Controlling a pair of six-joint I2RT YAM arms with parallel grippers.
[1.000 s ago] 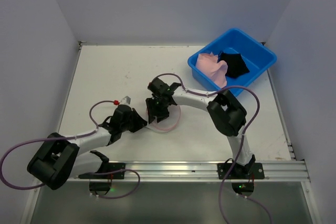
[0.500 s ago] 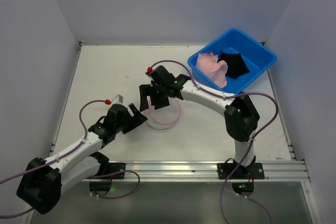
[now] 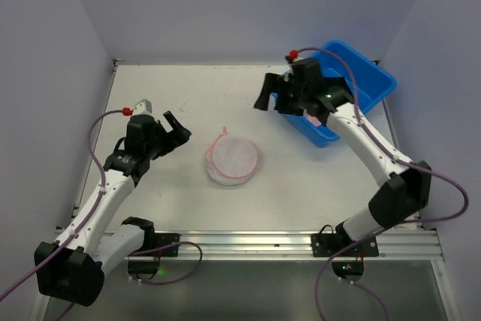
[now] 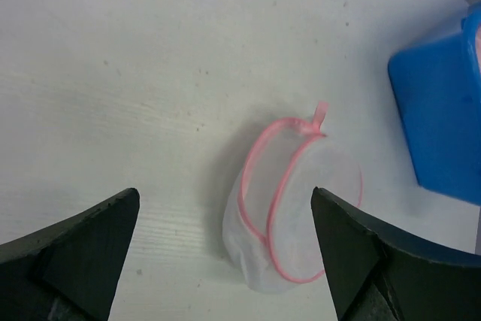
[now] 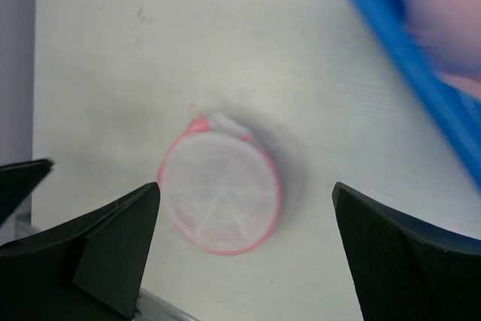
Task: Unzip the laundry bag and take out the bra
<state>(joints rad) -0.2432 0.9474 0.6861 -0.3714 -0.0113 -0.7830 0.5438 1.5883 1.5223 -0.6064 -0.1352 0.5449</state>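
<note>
The laundry bag (image 3: 231,159), a small round white mesh pouch with pink trim, lies alone on the table; it also shows in the left wrist view (image 4: 301,208) and the right wrist view (image 5: 222,193). Its pink loop (image 4: 321,114) points toward the back. My left gripper (image 3: 176,127) hangs open to the left of the bag, apart from it, with nothing between its fingers (image 4: 225,193). My right gripper (image 3: 272,99) is open too, raised high at the near-left corner of the blue bin and far from the bag (image 5: 246,186). I cannot make out a bra in the bag.
A blue plastic bin (image 3: 372,73) stands at the back right, partly covered by my right arm; blurred pink cloth (image 5: 443,13) lies in it. Its near corner shows in the left wrist view (image 4: 440,125). Grey walls enclose the table, and a metal rail (image 3: 248,242) runs along the front.
Both grippers opened and pulled away from the bag. The left arm drew back to the left; the right arm rose and swung to the bin. The bag now lies free.
</note>
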